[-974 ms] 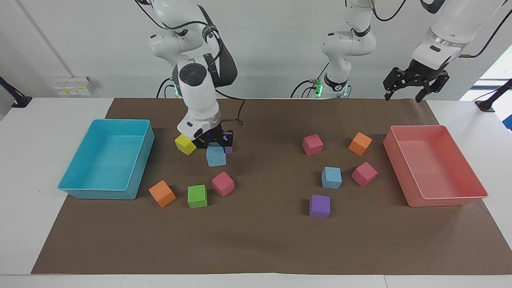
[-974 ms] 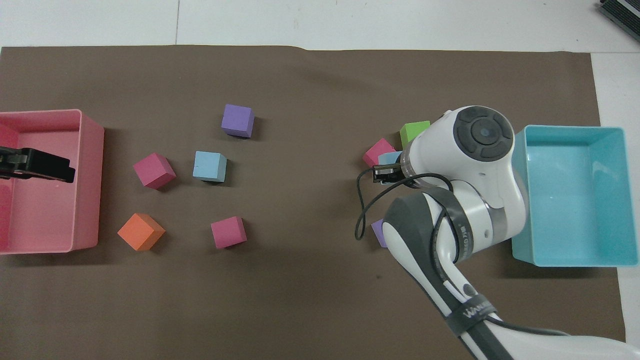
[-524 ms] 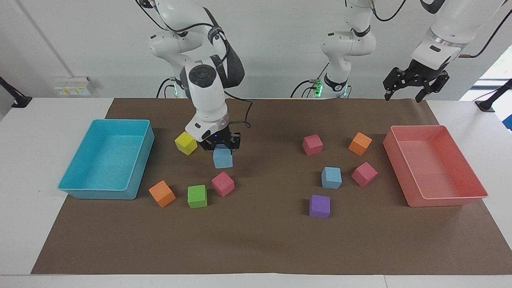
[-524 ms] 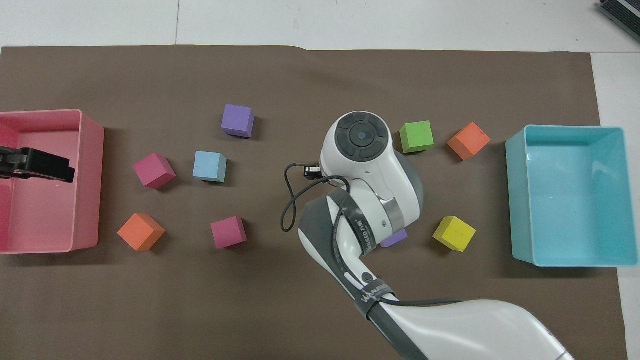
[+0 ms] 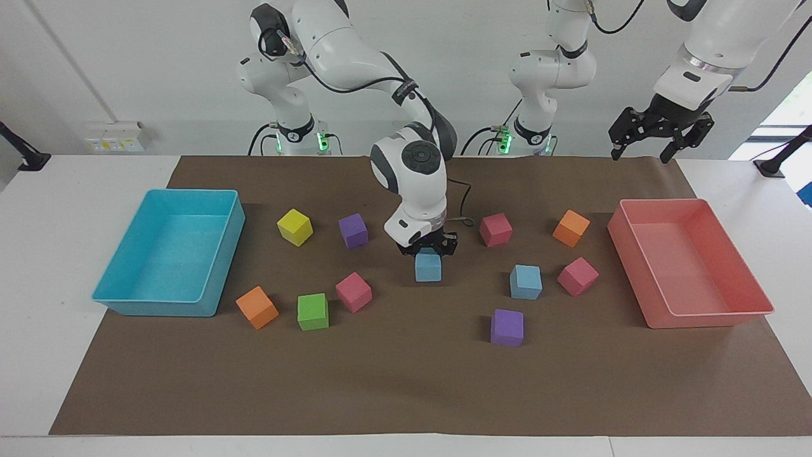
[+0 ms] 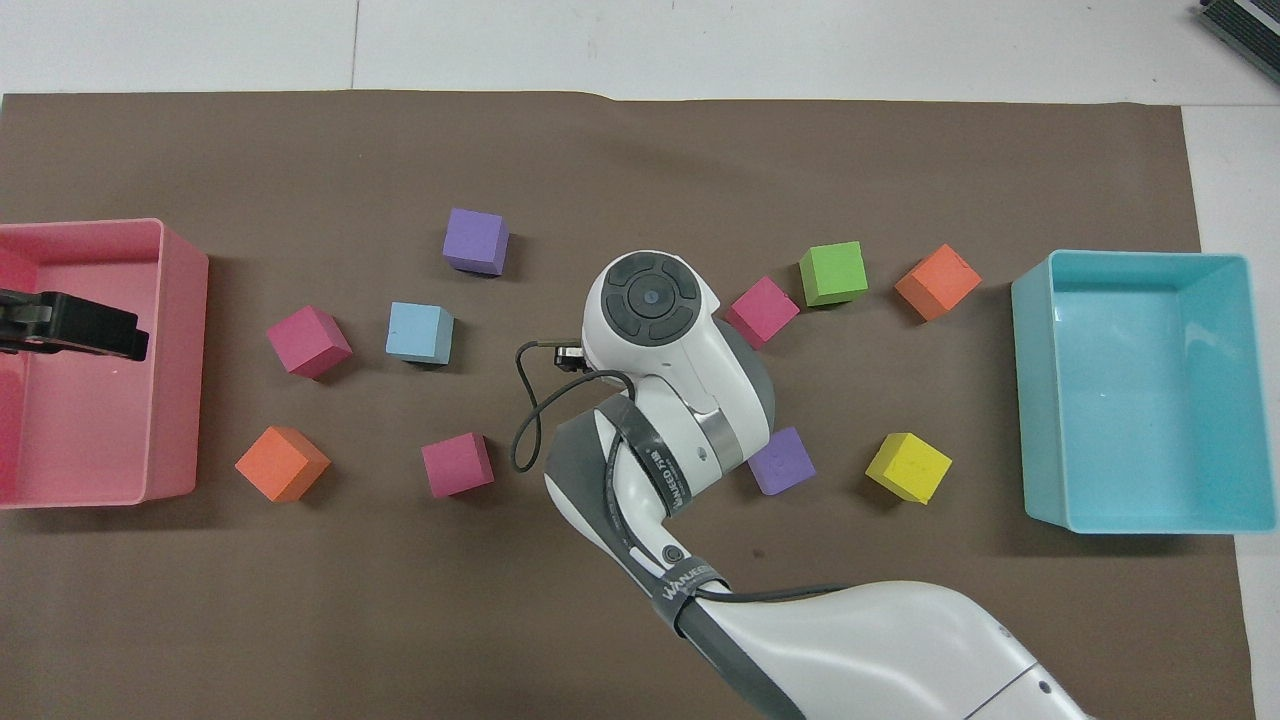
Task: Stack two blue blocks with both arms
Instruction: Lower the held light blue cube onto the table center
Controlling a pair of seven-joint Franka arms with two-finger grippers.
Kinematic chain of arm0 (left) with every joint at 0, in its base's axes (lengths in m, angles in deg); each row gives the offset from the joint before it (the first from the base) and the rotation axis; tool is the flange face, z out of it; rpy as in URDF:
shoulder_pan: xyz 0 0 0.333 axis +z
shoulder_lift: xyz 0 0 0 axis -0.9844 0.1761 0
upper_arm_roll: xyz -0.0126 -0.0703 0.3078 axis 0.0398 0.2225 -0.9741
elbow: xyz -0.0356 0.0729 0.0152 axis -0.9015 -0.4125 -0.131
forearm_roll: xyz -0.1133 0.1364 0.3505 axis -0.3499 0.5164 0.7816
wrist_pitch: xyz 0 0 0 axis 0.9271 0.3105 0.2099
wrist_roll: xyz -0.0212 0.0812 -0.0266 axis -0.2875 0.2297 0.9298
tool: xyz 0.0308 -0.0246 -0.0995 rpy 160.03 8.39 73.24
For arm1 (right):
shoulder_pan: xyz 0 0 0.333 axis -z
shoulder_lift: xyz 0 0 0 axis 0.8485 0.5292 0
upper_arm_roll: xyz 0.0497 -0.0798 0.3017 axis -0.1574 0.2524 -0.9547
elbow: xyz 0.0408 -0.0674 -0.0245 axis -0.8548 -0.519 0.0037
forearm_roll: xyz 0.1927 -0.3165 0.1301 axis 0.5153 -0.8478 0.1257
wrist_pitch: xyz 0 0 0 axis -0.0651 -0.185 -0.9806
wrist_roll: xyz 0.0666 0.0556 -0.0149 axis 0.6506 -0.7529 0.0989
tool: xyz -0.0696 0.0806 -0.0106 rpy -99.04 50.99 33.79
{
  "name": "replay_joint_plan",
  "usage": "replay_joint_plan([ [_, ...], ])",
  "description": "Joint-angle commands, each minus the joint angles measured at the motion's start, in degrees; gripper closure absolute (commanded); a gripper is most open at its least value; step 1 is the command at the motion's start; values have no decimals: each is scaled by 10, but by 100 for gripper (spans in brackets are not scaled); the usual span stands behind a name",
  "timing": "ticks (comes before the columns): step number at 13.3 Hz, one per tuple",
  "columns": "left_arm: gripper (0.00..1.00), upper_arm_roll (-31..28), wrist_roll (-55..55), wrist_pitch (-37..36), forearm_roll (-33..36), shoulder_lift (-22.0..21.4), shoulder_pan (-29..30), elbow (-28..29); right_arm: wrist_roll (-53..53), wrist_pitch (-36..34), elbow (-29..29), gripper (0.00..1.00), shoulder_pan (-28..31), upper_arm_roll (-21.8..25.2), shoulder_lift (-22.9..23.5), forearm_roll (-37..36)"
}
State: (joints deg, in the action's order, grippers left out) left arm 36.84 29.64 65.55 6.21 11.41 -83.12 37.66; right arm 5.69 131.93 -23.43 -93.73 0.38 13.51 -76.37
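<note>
Two white robot arms work at a worktop covered by a brown mat, scattered with small coloured foam cubes. The right end effector [image 5: 429, 247] is clamped on one blue block [image 5: 428, 267] and holds it just above the mat near the middle of the worktop. A second ago this same block was being carried near the yellow cube [image 5: 295, 226], toward the right arm's end of the worktop beside the cyan tray [image 5: 223, 244]; it has since travelled sideways to the centre, uncovering the purple cube [image 5: 353, 230] that the arm had hidden. From overhead the arm's wrist covers the held block. The second blue block [image 5: 526, 281] rests on the mat toward the left arm's end of the worktop, between a purple cube [image 5: 507, 327] and a pink cube [image 5: 578, 275], untouched and in the same spot. The left end effector [image 5: 660, 130] waits high above the corner of the worktop by the pink tray [image 5: 739, 311], its fingers spread and holding nothing. The carry appears well under way: the held block is now near its partner, though nothing is stacked yet.
</note>
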Motion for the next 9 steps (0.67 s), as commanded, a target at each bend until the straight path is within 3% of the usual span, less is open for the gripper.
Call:
replay_joint_plan([
  [1, 0, -2, -3, 6, -3, -14, 6, 14, 21, 15, -23, 100, 1, -12, 1, 9],
  [9, 0, -3, 0, 43, -3, -1, 1, 9, 31, 9, -59, 100, -8, -11, -8, 1],
])
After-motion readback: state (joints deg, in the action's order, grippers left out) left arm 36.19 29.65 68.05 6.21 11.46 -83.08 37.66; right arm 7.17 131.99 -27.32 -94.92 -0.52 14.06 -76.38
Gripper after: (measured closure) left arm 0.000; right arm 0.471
